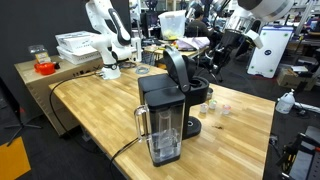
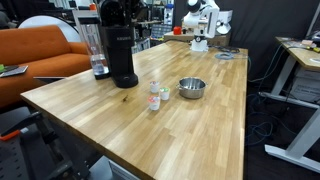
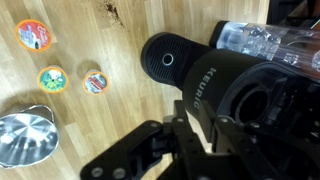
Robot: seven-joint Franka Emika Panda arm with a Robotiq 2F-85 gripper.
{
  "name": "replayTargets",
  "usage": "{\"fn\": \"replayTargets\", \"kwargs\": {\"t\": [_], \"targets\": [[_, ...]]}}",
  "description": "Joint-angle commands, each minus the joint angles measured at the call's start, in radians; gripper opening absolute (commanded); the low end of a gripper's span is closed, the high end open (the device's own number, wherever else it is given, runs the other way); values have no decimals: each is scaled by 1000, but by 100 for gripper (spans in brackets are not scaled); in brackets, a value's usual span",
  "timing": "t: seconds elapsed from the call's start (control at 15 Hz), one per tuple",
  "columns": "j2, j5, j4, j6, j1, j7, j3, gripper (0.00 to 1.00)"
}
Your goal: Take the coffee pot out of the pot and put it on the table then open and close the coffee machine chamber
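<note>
Black coffee machine chamber (image 3: 215, 90) just beyond pincer (image 3: 185, 128); pincer nearly shut and empty.

The surface (image 2: 200, 130) is pale honey wood, striped lengthwise with plank grain and marked by one dark fleck in the wrist view. The coffee machine (image 1: 165, 100) is black with pale lettering on top, and its water tank (image 1: 163, 138) is clear. The bowl (image 2: 191, 89) is shiny silver. Three small pods (image 3: 52, 79) have orange rims around green, red and white print. The sofa (image 2: 35, 50) is orange. The cardboard box (image 1: 40, 85) is brown and carries white boxes (image 1: 75, 45).
</note>
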Motion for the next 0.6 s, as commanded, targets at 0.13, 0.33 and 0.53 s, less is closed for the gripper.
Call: {"fn": "replayTargets", "kwargs": {"t": [0.13,0.33,0.53], "targets": [[-8,39,41,-5,8,-25,24,0],[-14,82,74,-12,20,-53,35,0],[-14,174,104,-15,30,-109,45,0]]}}
